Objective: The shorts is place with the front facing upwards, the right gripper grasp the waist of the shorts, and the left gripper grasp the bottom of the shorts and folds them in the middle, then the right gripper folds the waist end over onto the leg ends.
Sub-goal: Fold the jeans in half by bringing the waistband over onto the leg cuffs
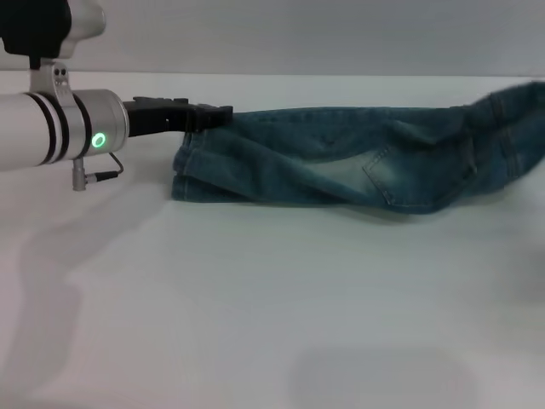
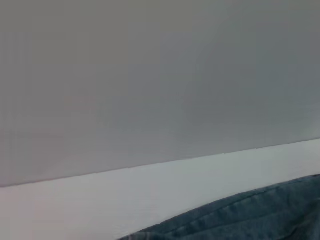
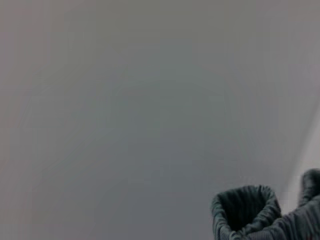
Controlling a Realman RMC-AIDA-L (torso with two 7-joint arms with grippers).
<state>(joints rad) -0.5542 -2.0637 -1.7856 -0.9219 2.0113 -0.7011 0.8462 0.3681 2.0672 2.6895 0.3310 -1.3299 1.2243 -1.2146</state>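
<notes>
The blue denim shorts (image 1: 341, 158) lie folded lengthwise in a long strip across the white table. The bottom of the shorts (image 1: 183, 175), with its flat stitched leg ends, is at the left. My left gripper (image 1: 217, 114) reaches in from the left at the far corner of those hems, its black fingers closed on the denim edge. The left wrist view shows only a strip of denim (image 2: 250, 215). At the right the waist (image 1: 524, 106) rises off the table and runs out of the picture. Its puckered elastic band (image 3: 245, 210) shows close in the right wrist view. My right gripper is out of view.
The white table (image 1: 255, 307) stretches in front of the shorts, with my left arm's shadow on its left side. A grey wall (image 1: 298, 34) stands behind the table's far edge.
</notes>
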